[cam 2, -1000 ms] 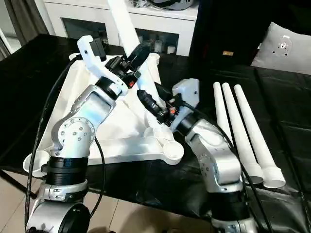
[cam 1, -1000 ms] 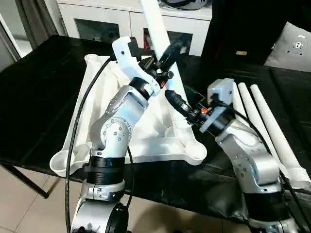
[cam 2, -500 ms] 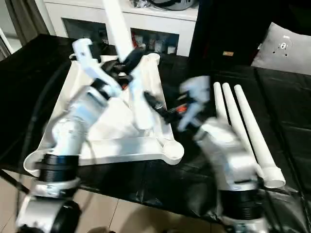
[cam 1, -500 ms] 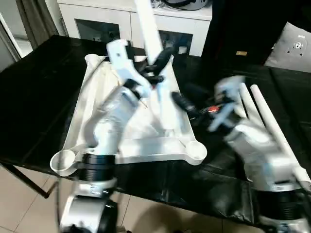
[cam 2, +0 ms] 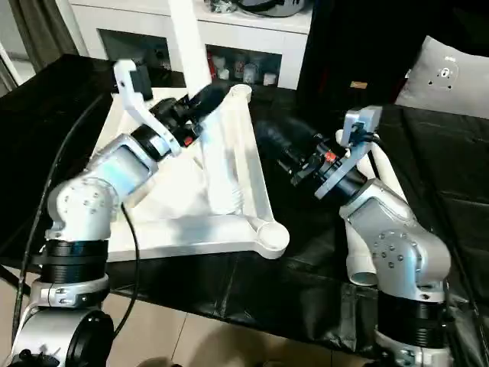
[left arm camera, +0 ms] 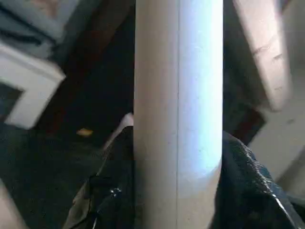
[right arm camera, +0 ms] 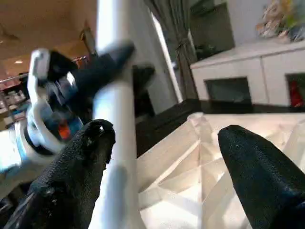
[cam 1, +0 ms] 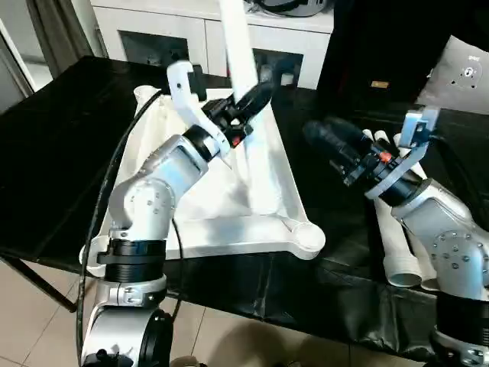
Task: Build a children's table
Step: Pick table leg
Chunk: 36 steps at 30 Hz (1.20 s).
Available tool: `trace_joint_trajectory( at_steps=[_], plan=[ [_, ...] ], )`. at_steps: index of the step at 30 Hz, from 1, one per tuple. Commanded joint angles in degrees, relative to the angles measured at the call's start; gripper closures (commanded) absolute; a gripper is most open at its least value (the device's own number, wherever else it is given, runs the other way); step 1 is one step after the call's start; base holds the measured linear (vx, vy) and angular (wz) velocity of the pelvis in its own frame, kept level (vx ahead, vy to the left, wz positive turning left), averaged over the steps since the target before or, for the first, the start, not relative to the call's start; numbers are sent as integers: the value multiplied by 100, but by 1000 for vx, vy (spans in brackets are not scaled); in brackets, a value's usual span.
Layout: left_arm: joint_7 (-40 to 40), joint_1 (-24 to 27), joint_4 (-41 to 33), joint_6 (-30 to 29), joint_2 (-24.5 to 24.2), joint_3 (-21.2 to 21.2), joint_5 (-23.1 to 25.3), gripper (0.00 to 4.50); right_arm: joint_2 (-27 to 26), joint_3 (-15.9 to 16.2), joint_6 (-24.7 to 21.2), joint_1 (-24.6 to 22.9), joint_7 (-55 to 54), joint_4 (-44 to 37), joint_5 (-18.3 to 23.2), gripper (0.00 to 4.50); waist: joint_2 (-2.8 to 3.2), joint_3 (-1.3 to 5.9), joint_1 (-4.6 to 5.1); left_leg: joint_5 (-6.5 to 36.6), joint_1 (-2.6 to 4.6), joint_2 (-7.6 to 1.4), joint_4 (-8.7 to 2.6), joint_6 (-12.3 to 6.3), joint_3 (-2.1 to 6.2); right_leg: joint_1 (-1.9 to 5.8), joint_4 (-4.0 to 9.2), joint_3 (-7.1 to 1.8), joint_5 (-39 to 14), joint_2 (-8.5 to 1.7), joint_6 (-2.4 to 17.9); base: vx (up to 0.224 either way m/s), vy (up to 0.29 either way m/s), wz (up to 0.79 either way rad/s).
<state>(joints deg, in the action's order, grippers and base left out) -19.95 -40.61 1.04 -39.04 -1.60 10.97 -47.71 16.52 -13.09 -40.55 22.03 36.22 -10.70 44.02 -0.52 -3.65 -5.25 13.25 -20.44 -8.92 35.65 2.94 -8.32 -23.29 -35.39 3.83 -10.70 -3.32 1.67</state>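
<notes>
1. worktop: black-covered surface that i see carrying all the parts; a white cabinet with glass doors stands behind it.
2. tabletop: white plastic, lying underside up on the left half of the worktop, ribs showing, with a round socket at its near right corner.
3. my left tool: raised over the far part of the tabletop, its black fingers closed around a long white leg.
4. held leg: nearly upright, leaning slightly; its upper end passes out of the top of the head views, its lower end comes down inside the tabletop by the right rim.
5. my right tool: held in the air to the right of the tabletop, apart from the held leg, fingers spread wide with nothing between them, pointing toward the left arm.
6. spare legs: lying side by side on the worktop at the right, partly hidden under my right forearm; open ends face the near edge.
</notes>
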Motion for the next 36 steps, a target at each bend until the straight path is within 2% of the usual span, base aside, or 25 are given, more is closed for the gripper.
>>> trace_joint_trajectory(
  at_steps=[1,5,9,13,14,15,18,20,23,26,29,30,32,36],
  plan=[
    [-252,-76,-252,-172,-32,33,-332,268,97,-9,-118,25,9,-145,171,64,-118,441,-33,-468,-50,-298,-341,-527,37,426,338,-297,-571,-477,1175,0,0,0],
    [-883,37,-536,-191,-283,-221,-320,268,200,-56,-168,42,162,-211,344,64,-97,439,-44,-484,-40,-302,-348,-524,40,411,347,-297,-720,-472,1027,0,0,0],
    [-1306,75,-703,-195,-487,-388,-321,268,365,-27,-133,21,584,-284,448,64,-110,436,-57,-433,-43,-310,-352,-508,38,416,345,-298,-795,-475,985,0,0,0],
    [-1800,63,-730,-117,-802,-683,-85,268,640,134,-138,17,1062,-282,490,64,-108,431,-73,-438,-36,-307,-356,-485,39,408,353,-299,-841,-466,899,0,0,0],
    [-1946,60,-714,-72,-888,-776,2,268,743,207,-172,5,1243,-299,517,64,-130,434,-71,-446,-37,-308,-354,-485,35,410,350,-300,-829,-463,893,0,0,0],
    [-2233,36,-675,52,-1023,-962,185,268,981,428,-231,-21,1641,-348,507,64,-153,435,-73,-461,-39,-309,-353,-517,33,410,357,-302,-828,-468,874,0,0,0],
    [-2446,3,-642,130,-1109,-1119,317,268,1160,644,-274,-15,1932,-357,446,64,-130,433,-87,-465,-33,-318,-348,-536,40,405,350,-303,-856,-473,846,0,0,0],
    [-2501,-8,-627,147,-1130,-1162,341,268,1195,702,-280,-3,2005,-343,409,64,-132,435,-86,-463,-33,-330,-350,-503,42,399,341,-301,-828,-485,910,0,0,0],
    [-2800,-55,-568,323,-1178,-1471,542,268,1196,1143,24,190,2099,-61,-138,64,-148,437,-80,-466,-41,-329,-354,-439,44,400,339,-298,-788,-483,961,0,0,0],
    [-2964,-56,-584,405,-1121,-1595,569,268,1248,1389,167,262,2251,82,-311,64,-166,433,-77,-346,-34,-332,-363,-347,33,410,349,-306,-875,-501,1015,0,0,0],
    [-3070,-38,-630,400,-1097,-1634,536,268,1279,1466,221,278,2316,139,-344,64,-165,436,-86,-376,-34,-338,-358,-360,36,414,321,-312,-710,-498,1065,0,0,0],
    [-3124,-23,-671,394,-1083,-1656,519,268,1301,1532,272,290,2382,178,-402,64,-186,436,-88,-364,-39,-335,-356,-378,32,421,325,-310,-701,-497,1083,0,0,0],
    [-3130,-21,-686,380,-1069,-1666,501,268,1330,1610,320,294,2470,199,-480,64,-173,435,-97,-359,-39,-339,-356,-373,34,421,321,-310,-714,-500,1095,0,0,0],
    [-3178,-34,-639,443,-1047,-1687,530,268,1359,1777,445,297,2674,242,-620,64,-192,431,-103,-304,-47,-333,-352,-391,31,430,328,-314,-776,-500,1072,0,0,0]
  ],
)
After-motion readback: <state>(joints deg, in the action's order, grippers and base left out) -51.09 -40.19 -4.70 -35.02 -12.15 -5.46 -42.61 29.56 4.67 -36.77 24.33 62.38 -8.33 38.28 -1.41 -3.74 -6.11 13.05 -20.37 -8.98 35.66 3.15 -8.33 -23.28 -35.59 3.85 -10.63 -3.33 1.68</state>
